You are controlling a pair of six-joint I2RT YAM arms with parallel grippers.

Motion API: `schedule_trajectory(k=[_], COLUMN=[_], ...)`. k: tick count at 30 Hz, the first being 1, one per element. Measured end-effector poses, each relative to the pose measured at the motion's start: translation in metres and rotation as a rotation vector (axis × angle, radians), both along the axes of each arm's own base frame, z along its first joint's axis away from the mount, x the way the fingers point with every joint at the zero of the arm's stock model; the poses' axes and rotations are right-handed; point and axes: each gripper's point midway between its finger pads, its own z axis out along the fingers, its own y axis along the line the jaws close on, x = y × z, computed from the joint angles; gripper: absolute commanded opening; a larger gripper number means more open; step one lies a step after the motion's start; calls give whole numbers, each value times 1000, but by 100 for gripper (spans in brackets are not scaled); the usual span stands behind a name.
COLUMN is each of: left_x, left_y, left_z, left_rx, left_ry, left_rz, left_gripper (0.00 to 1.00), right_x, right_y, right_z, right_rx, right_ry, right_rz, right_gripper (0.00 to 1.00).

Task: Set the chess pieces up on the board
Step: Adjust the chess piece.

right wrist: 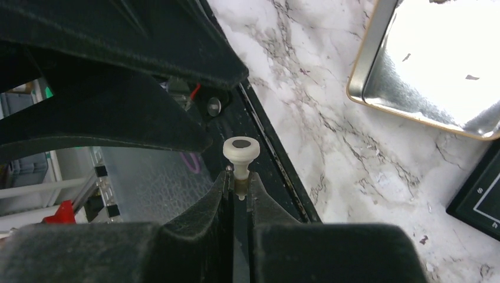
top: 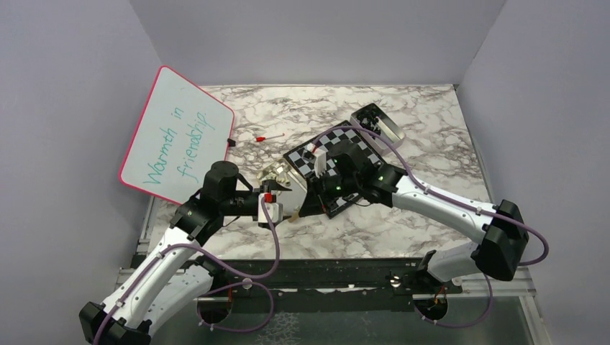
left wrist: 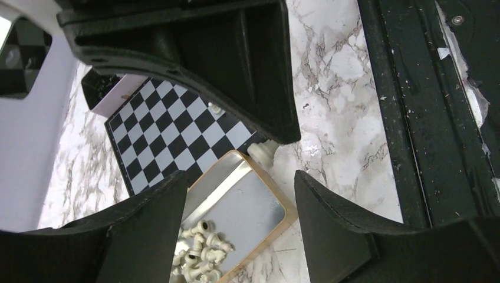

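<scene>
The right gripper (right wrist: 239, 184) has its fingers pressed together on the thin stem of a small pale whitish chess piece (right wrist: 241, 153). The piece's round base, with a dark pad in the middle, juts past the fingertips. In the left wrist view this piece hangs just off the edge of the small black-and-white chequered board (left wrist: 171, 132), over the marble-patterned table (left wrist: 342, 118).

The piece looks light, hard and smooth, so it would probably twist or slip in a loose pinch. The narrow waist is a secure place to hold it. The base should likely be turned down to face the square before release.

The left gripper (left wrist: 239, 188) hovers with its fingers spread wide and holds nothing. It is above a rectangular gold-rimmed metal tin (left wrist: 253, 200) that touches the same board edge. A heap of loose pale chess pieces (left wrist: 197, 250) lies at the tin's end farther from the board. One pale figurine (left wrist: 216, 108) stands on a square near that edge, and the other squares in view are bare, so most of the setup appears to remain.

Room is tight on this side, where both grippers crowd together by the tin. The squares toward the board's far side look open.
</scene>
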Motion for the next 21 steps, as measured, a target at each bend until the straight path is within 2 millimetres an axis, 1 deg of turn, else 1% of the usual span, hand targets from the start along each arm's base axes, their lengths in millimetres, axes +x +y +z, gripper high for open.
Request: schedule_trajectory(k=[2, 7, 11, 14, 18, 21], left_x=[-2, -8, -11, -16, -22, -25], left_y=[-2, -4, -6, -6, -8, -10], left_z=[4, 6, 3, -5, -11, -9], left_rx=[4, 17, 46, 69, 93, 106], left_ry=[-15, -34, -29, -16, -6, -7], left_rz=[-22, -55, -87, -109, -140, -159], left_gripper=[66, 63, 61, 60, 54, 46], right_x=[-1, -3, -4, -5, -5, -7], right_y=[5, 15, 18, 20, 23, 24], right_z=[3, -2, -4, 0, 7, 9], right_rx=[25, 41, 49, 59, 84, 93], right_ry=[7, 51, 71, 74, 72, 79], right_rz=[11, 44, 56, 61, 72, 81], right_gripper=[8, 8, 8, 8, 8, 8])
